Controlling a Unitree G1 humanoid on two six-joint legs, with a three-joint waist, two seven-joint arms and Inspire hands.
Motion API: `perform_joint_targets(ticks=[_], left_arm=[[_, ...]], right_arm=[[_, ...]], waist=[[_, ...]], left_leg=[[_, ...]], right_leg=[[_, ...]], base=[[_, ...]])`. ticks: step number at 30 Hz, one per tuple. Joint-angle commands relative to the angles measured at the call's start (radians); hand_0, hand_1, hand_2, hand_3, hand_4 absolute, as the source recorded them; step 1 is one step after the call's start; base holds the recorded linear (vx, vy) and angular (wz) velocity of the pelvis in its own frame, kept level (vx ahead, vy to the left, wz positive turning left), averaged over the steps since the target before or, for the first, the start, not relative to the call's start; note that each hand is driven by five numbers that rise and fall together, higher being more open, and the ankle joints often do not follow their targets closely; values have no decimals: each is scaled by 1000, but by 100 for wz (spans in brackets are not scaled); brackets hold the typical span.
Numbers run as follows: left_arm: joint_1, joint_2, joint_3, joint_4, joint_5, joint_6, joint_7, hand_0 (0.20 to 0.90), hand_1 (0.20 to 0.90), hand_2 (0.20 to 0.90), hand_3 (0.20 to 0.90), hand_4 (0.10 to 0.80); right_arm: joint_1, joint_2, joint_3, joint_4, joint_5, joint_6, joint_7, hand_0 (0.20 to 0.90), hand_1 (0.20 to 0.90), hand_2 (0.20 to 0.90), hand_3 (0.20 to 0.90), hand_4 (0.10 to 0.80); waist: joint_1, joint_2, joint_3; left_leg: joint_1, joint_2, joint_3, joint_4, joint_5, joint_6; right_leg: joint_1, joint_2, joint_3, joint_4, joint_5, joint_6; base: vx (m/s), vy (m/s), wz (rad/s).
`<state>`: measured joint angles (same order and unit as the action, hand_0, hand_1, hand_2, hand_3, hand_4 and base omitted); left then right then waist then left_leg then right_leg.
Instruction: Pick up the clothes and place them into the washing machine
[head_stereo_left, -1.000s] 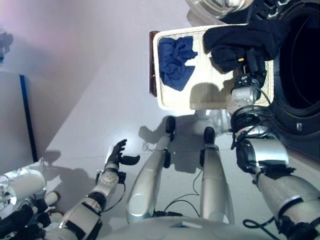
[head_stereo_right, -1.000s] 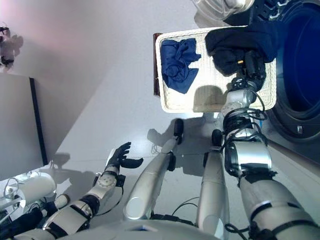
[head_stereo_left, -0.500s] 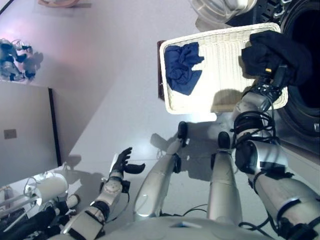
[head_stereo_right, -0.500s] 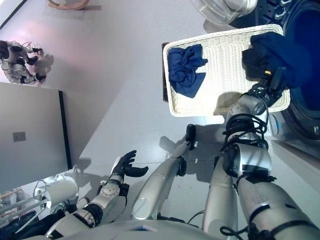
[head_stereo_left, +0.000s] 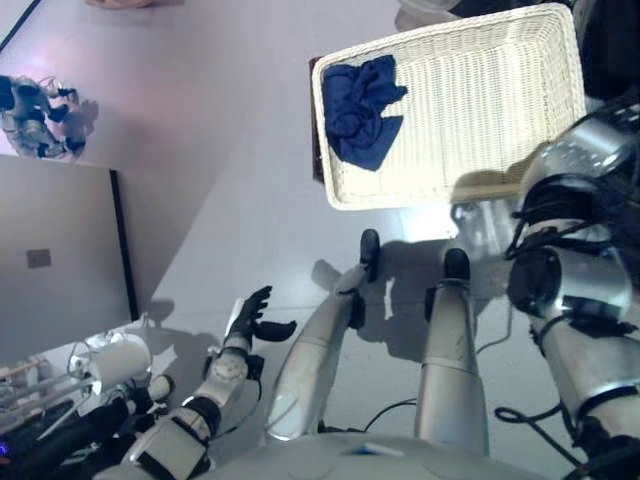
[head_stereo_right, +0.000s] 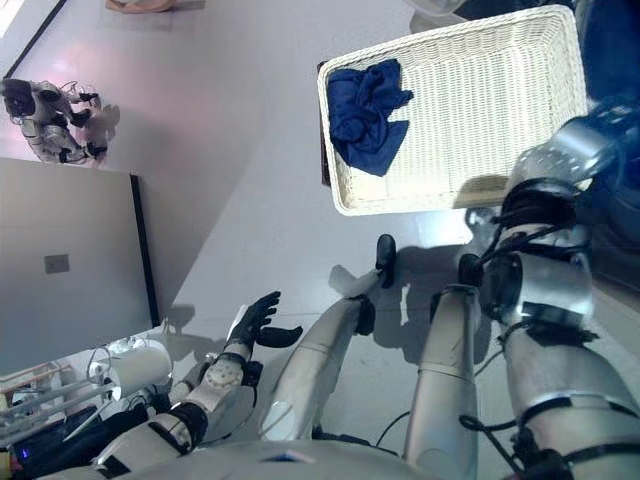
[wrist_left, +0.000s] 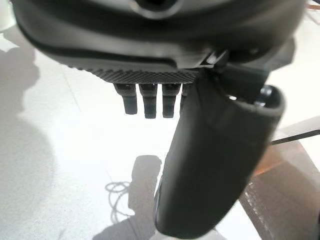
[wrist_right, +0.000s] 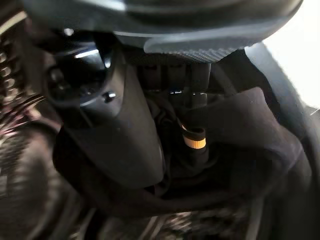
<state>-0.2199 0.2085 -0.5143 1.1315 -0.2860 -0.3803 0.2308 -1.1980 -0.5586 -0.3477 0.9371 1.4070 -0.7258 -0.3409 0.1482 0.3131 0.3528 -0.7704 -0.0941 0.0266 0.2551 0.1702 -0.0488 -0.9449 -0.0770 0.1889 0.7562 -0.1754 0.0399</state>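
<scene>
basket: on the floor, ahead of the robot
garment: in the basket's left end
second robot: far left, well apart

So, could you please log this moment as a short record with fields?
basket: white wicker basket on the floor
left in basket: one crumpled blue garment, at the end on the robot's left
right hand: right hand, fingers curled round a dark garment
left hand: left hand, open and empty, low at the robot's left
</scene>
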Motion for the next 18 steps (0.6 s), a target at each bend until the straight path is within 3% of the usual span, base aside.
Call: perform_joint_targets(ticks=[1,9,10,11,12,15,18], left_arm=[[14,75,14,63,-49,-41,45,900,900,900,900,800],[43,97,35,57,-32,-47,54,900,900,900,900,800],[46,97,33,59,-31,-48,53,900,900,900,900,800],[48,94,33,64,-28,-45,54,900,900,900,900,800],[48,93,33,64,-28,-45,55,900,900,900,900,800],[57,82,35,79,-19,-36,58,900,900,900,900,800],[57,77,38,84,-5,-35,69,900,900,900,900,800]], right_arm=[[-122,-170,161,-138,-96,-46,29,300,300,300,300,400],[-198,-347,260,-51,-213,21,-59,300,300,300,300,400],[-206,-365,278,-22,-226,38,-64,380,380,380,380,453],[-210,-376,292,6,-231,53,-70,789,789,789,789,726],[-216,-379,297,11,-228,55,-67,900,900,900,900,800],[-200,-377,290,61,-255,89,-81,900,900,900,900,800],[-182,-395,306,106,-396,124,-184,900,900,900,900,800]], waist=[[11,41,-121],[35,83,-158],[37,85,-161],[39,86,-162],[40,87,-162],[41,95,-168],[40,97,-168]], left_leg=[[-53,-41,66,93,-114,0],[-8,-77,71,38,-97,-6],[-3,-79,71,30,-95,-5],[1,-80,70,21,-93,-3],[3,-81,70,18,-91,-3],[12,-85,73,-4,-88,3],[18,-81,72,-14,-85,5]], right_leg=[[54,-13,6,-161,87,-14],[85,-41,14,-166,71,-5],[86,-45,13,-168,71,-4],[89,-48,13,-174,72,-3],[90,-48,13,-176,73,-3],[97,-54,10,-208,87,3],[109,-57,6,-229,95,6]], base=[[74,85,4],[67,55,6],[53,41,11],[37,27,11],[47,32,10],[51,39,-4],[35,9,-4]])
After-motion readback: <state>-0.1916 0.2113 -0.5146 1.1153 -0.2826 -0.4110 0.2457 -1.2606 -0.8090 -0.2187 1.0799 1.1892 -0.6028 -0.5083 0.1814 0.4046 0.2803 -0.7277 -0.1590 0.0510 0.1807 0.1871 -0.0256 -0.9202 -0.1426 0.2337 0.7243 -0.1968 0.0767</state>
